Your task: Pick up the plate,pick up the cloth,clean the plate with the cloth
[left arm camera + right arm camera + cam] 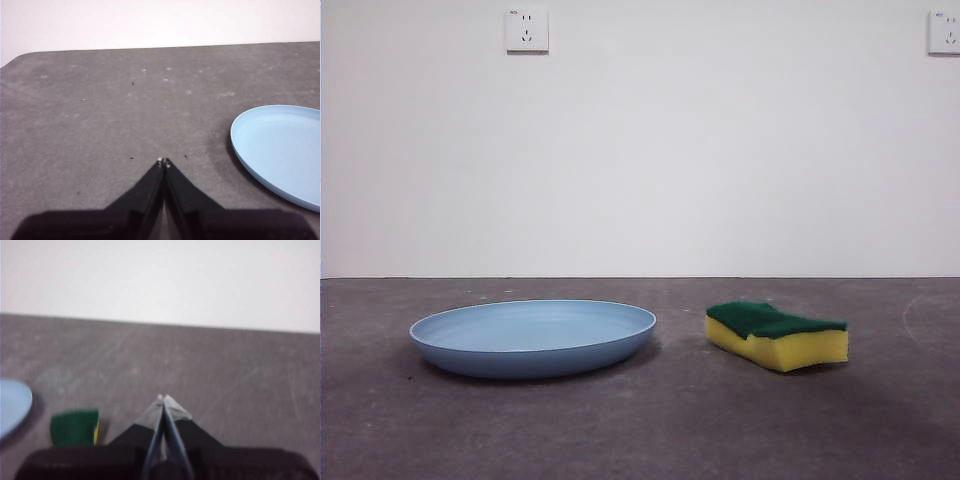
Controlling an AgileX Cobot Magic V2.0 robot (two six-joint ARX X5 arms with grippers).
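Note:
The light blue plate [533, 336] lies flat on the dark grey table, left of centre in the front view. To its right rests the cloth [777, 335], a yellow sponge with its green scouring face up. My left gripper [164, 161] is shut and empty above bare table, with the plate [280, 150] off to one side of it. My right gripper [163, 398] is shut too, holding nothing; the cloth [75, 427] and an edge of the plate [12, 405] show beside it. Neither arm appears in the front view.
A white wall with two power sockets [526, 30] stands behind the table [640, 430]. The table's rounded far corner [20, 56] shows in the left wrist view.

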